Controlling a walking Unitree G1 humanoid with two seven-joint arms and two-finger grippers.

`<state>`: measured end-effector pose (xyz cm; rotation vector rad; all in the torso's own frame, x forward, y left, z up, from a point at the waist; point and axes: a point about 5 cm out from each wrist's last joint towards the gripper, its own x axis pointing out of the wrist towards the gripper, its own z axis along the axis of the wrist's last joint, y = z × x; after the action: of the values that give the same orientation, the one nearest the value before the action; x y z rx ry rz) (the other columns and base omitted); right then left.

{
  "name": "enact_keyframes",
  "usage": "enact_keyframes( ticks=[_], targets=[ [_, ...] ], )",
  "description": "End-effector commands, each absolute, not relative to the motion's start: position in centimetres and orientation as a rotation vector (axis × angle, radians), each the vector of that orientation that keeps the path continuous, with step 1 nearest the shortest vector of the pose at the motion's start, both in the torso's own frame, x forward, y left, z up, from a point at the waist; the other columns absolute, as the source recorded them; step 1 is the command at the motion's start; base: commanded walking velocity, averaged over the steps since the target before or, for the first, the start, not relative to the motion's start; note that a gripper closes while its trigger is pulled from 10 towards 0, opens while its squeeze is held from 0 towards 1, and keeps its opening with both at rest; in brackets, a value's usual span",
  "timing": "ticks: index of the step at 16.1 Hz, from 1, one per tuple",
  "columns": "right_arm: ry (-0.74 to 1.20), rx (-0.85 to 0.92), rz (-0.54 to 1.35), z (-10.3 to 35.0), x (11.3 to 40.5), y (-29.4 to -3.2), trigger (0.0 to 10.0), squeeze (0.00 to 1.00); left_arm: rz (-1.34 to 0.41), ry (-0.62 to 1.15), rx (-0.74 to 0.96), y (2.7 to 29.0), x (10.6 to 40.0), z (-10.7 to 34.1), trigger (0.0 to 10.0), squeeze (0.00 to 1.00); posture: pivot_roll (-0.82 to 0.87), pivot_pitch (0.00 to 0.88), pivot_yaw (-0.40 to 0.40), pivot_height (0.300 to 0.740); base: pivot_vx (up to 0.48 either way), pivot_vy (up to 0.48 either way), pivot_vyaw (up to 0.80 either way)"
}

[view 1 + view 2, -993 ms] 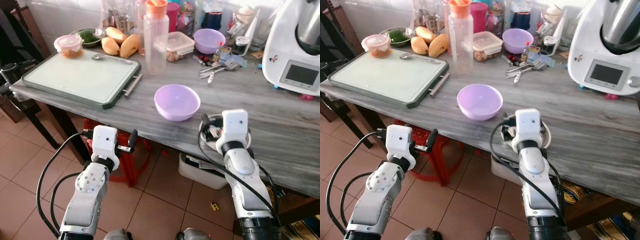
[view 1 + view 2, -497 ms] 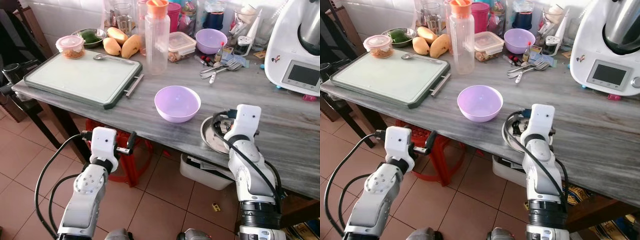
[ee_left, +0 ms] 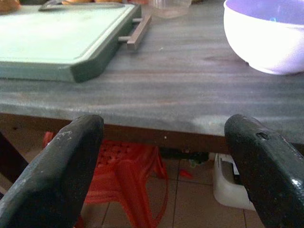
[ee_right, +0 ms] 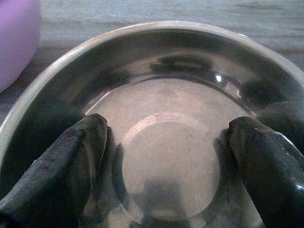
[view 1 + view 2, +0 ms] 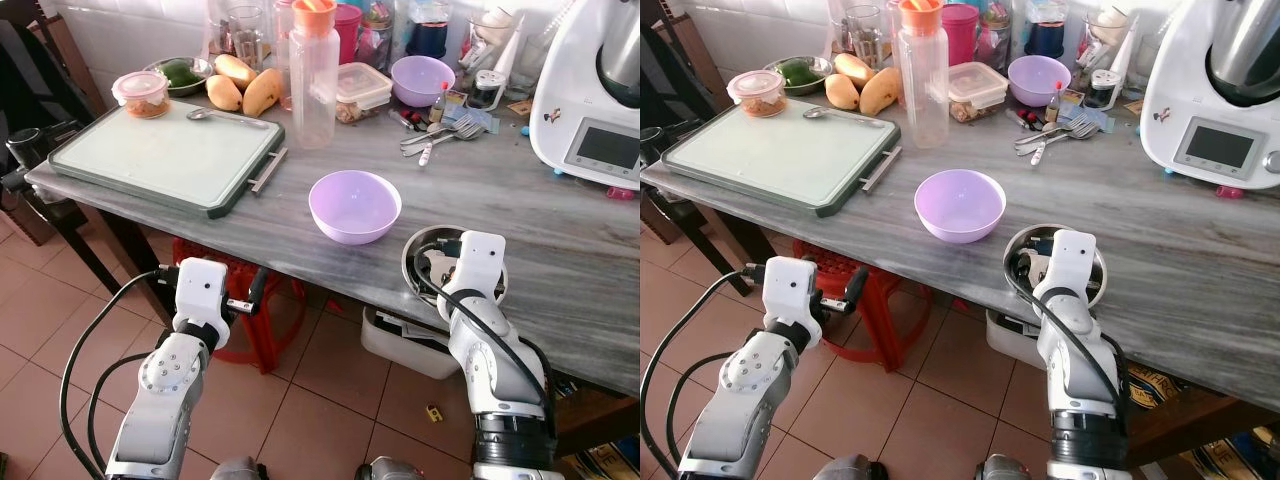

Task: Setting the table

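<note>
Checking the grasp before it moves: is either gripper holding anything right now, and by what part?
Nothing is held. The right gripper is open inside the steel bowl; the left gripper is open in front of the table edge.

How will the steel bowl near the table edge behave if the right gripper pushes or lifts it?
The steel bowl looks rigid and thin-walled, so probably light. Its polished inside seems slippery for the right gripper, whose open fingers sit inside it. It lies by the edge of the table beside the purple bowl, so a push could slide it off.

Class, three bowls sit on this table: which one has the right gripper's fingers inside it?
The steel bowl at the table's near edge; the right gripper sits open inside it. Both purple bowls, the near one and the far one, stand untouched.
</note>
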<state>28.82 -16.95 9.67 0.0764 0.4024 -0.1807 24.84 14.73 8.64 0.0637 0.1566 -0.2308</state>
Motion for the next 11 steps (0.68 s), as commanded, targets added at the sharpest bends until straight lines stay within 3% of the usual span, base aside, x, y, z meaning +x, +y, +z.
enact_keyframes(
  ticks=[1, 4, 5, 6, 7, 8, 11],
  targets=[
    [0.434, 0.085, -0.187, 9.3, 28.8, -17.2, 10.0, 1.00, -0.238, 0.148, 0.073, 14.7, 24.7, 9.1, 10.0, 0.00, 0.01, 0.042, 0.026, 0.740, 0.000, 0.000, 0.00],
    [0.421, 0.080, -0.205, 9.8, 29.7, -18.1, 10.0, 0.99, -0.238, 0.154, 0.073, 14.8, 24.4, 9.1, 10.0, 0.00, 0.02, 0.047, 0.025, 0.740, 0.000, 0.000, 0.00],
    [0.423, 0.083, -0.198, 9.9, 30.0, -18.2, 10.0, 0.84, -0.238, 0.156, 0.075, 14.8, 24.4, 9.1, 10.0, 0.00, 0.02, 0.050, 0.026, 0.740, 0.000, 0.000, 0.00],
    [0.429, 0.099, -0.183, 9.9, 30.4, -18.1, 10.0, 0.55, -0.239, 0.157, 0.076, 14.9, 24.3, 9.1, 10.0, 0.00, 0.02, 0.051, 0.027, 0.740, 0.000, 0.000, 0.00],
    [0.425, 0.111, -0.173, 10.0, 31.1, -18.0, 10.0, 0.17, -0.238, 0.159, 0.078, 14.9, 24.3, 9.1, 10.0, 0.00, 0.03, 0.052, 0.028, 0.740, 0.000, 0.000, 0.00],
    [0.414, 0.098, -0.171, 10.2, 31.6, -18.1, 10.0, 0.08, -0.237, 0.160, 0.079, 14.9, 24.3, 9.1, 10.0, 0.00, 0.03, 0.050, 0.028, 0.740, 0.000, 0.000, 0.00],
    [0.410, 0.113, -0.138, 10.3, 32.7, -17.6, 10.0, 0.00, -0.236, 0.160, 0.081, 15.0, 24.3, 9.2, 10.0, 0.00, 0.04, 0.050, 0.027, 0.740, 0.000, 0.000, 0.00]
  ],
)
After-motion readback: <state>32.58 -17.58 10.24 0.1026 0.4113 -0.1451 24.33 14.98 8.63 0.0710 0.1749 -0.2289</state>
